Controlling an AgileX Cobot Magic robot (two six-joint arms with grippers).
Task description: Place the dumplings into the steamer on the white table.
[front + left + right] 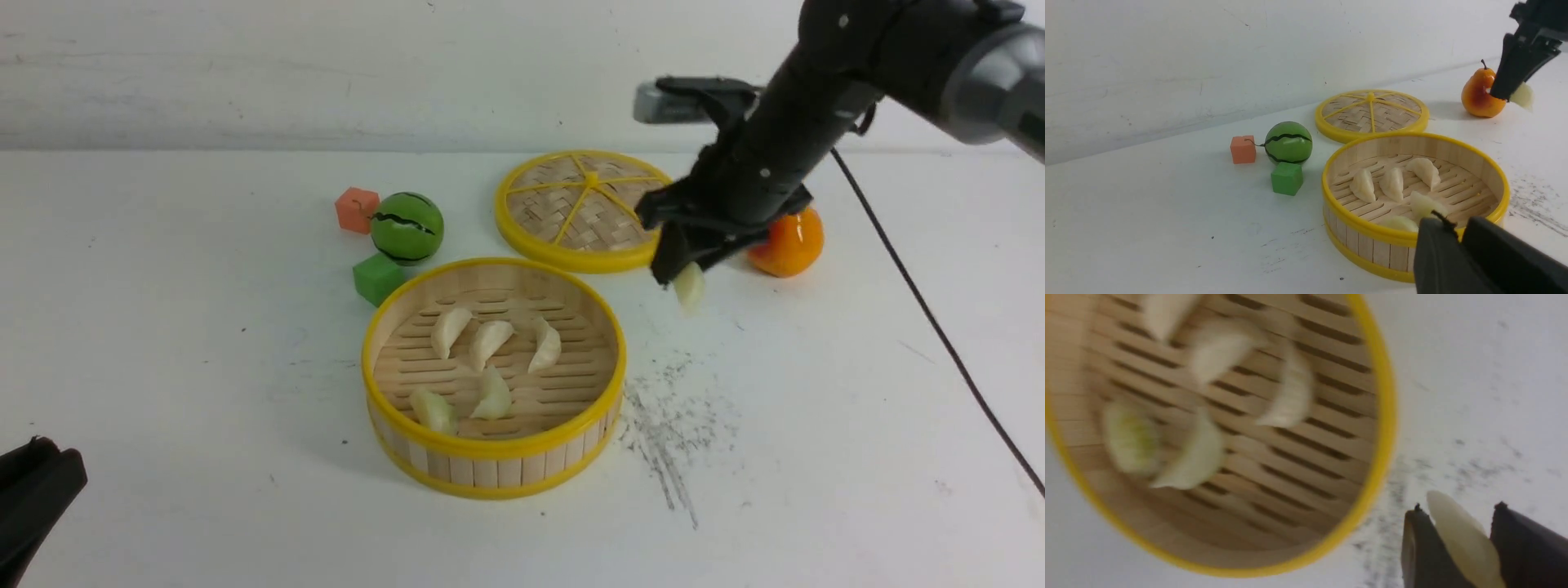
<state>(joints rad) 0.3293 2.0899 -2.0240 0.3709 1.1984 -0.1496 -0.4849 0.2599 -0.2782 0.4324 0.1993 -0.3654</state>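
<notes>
Cream-white dumpling (690, 287) sits pinched in the right gripper (682, 278), its jaws closed onto it, just upper right of the steamer (490, 447) holding five dumplings (490, 343).

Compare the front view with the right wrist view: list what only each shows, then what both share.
Front only: the lid, toy watermelon, orange cube, green cube, pear and left tool. Right wrist only: the two fingers of the right tool seen separately, flanking the held dumpling. Both: the steamer, five dumplings in it, that held dumpling, grey scuffs on the white table.
</notes>
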